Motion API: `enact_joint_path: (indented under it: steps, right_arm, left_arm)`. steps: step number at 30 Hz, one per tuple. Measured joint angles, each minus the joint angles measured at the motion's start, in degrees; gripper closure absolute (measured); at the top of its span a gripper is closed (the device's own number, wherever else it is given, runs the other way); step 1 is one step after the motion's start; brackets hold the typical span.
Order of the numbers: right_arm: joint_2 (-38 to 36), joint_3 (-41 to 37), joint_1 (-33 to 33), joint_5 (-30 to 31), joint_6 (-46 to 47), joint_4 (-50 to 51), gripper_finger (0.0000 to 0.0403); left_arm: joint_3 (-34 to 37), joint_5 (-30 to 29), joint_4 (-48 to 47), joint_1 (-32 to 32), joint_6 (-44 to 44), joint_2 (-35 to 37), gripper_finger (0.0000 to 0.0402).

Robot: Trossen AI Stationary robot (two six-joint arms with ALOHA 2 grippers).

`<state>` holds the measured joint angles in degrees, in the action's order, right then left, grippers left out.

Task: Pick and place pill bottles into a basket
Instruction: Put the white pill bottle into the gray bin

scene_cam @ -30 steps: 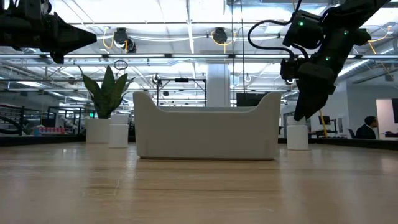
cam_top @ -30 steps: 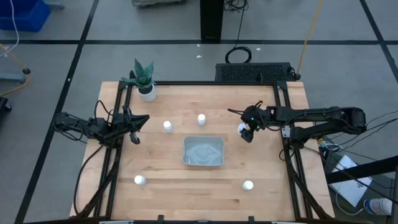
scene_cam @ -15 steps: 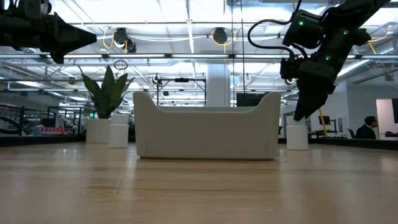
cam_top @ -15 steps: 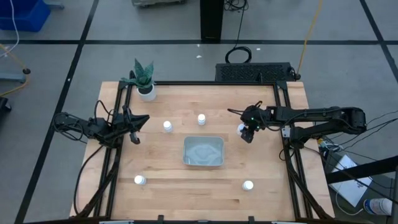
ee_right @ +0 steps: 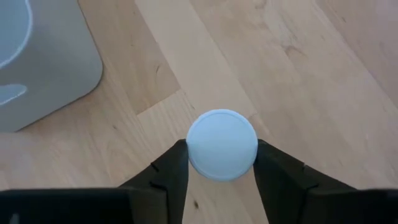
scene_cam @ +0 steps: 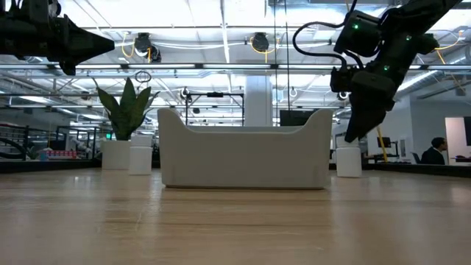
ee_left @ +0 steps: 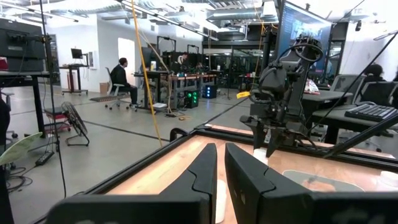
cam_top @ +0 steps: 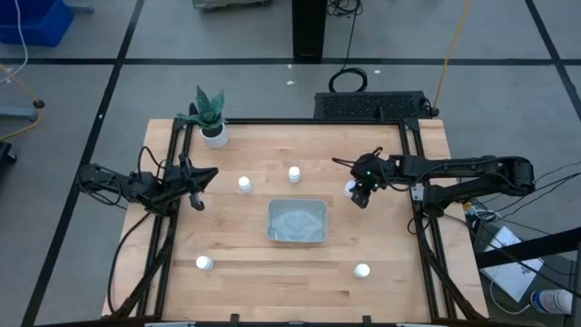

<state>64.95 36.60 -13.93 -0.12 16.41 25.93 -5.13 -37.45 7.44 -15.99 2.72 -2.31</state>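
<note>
Bottles numbered five on the table [cam_top: 272, 277]: two above the single basket [cam_top: 297, 222], two in the lower part of the frame, and one [ee_right: 222, 144] right of centre, clasped between the fingers of the right end effector [cam_top: 358, 193]. The left end effector [cam_top: 201, 187] waited clenched at the left edge.

The right gripper [ee_right: 222, 163] closes its fingers [ee_right: 171, 168] from wide apart onto the pill bottle [ee_right: 222, 144], now pressing both sides, and the bottle shifts slightly toward the basket [cam_top: 297, 222].
</note>
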Motion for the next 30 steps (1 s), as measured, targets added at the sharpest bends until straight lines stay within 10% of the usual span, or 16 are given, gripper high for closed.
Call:
enact_joint_path:
  steps: [30]
  right_arm:
    - [-1.1,9.3,6.0,0.0,-3.9,-14.5,0.0260]
  left_arm:
    - [0.0,0.0,-0.4,0.0,-0.2,0.0,0.0364]
